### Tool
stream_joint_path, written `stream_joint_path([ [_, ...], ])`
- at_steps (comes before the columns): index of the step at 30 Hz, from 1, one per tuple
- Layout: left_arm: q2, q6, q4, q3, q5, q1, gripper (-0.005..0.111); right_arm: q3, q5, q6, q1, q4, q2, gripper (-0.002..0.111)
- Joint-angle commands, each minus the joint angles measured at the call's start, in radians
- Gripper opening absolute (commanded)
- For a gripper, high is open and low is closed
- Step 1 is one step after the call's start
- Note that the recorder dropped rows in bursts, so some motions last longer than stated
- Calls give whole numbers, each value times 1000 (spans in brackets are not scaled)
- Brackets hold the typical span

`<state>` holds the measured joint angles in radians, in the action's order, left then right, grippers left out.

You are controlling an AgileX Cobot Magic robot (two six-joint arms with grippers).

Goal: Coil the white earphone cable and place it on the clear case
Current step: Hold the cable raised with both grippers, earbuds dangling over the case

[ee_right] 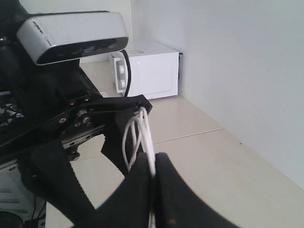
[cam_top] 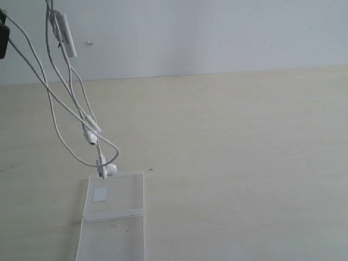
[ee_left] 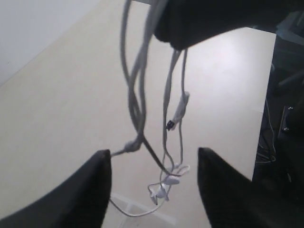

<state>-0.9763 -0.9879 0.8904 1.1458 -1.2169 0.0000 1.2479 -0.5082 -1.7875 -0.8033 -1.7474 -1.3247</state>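
Two black fingers of the right pincer (ee_right: 153,164) are pressed together on several strands of the white earphone cable (ee_right: 146,133). The left pincer (ee_left: 153,153) stands wide, with only hanging loops between its fingers; whether a strand hooks over one fingertip, cannot tell. Exterior view cuts off the cable's top. The inline remote (cam_top: 65,33) dangles high. The earbuds (cam_top: 107,169) hang lowest, at the edge of the clear case (cam_top: 122,190); contact unclear. Case lies open on the desk (cam_top: 244,163), with a whitish patch (cam_top: 100,194) in the half nearer the earbuds. A white box with knobs (ee_right: 147,69) stands by the wall.
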Motion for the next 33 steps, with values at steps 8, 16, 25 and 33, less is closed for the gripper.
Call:
stream_joint_path([
  [8, 0, -52, 62, -2, -4, -2, 59, 4, -2, 15, 4, 3, -3, 0],
  [16, 0, -52, 62, -2, -4, -2, 17, 4, 9, 15, 4, 3, -3, 0],
  [25, 0, -52, 76, -2, -4, -2, 17, 4, 17, 12, 4, 3, -3, 0],
  [33, -25, -52, 120, -2, -4, -2, 30, 4, 17, 24, 4, 5, -3, 0],
])
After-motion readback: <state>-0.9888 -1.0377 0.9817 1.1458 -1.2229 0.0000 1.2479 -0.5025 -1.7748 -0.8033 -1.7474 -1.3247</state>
